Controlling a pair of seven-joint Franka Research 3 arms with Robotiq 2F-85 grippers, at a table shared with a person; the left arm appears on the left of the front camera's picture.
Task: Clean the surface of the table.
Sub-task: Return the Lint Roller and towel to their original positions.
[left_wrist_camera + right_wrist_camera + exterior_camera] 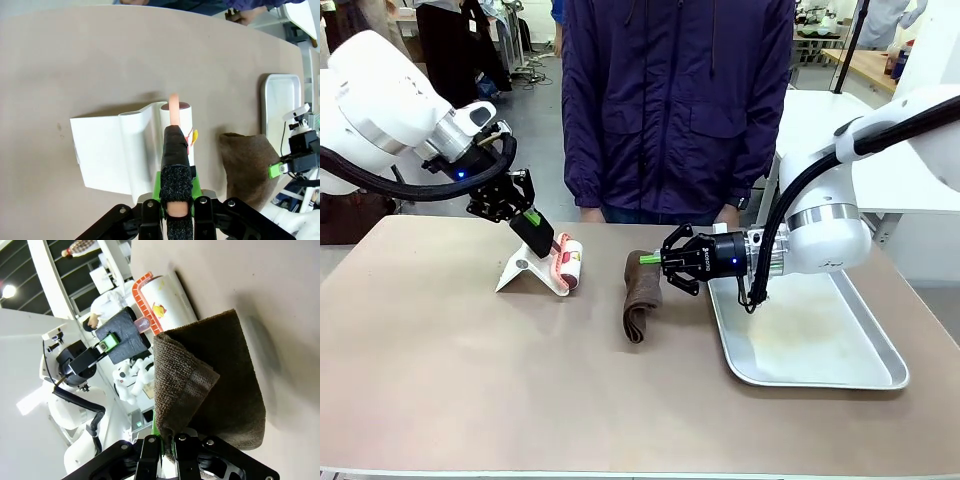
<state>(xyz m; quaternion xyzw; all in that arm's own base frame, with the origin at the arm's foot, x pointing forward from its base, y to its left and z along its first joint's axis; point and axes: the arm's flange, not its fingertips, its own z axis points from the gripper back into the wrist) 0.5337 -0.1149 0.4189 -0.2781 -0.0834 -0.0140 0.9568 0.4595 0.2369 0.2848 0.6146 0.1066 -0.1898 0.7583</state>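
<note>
On the worktop [470,370] — one brown cloth [642,300], one lint roller [567,262], one white stand [525,270], one metal tray [880,375]. Two robot hands — left [545,243], right [648,259]. One person [675,100] stands behind.

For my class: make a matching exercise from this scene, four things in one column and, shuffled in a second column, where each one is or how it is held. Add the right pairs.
1. brown cloth
2. lint roller
3. metal tray
4. white stand

A. lying flat on the table, nothing on it
B. handle clamped in the left gripper
C. pinched by the right gripper
D. beneath the roller

Pairs: 1-C, 2-B, 3-A, 4-D
</note>
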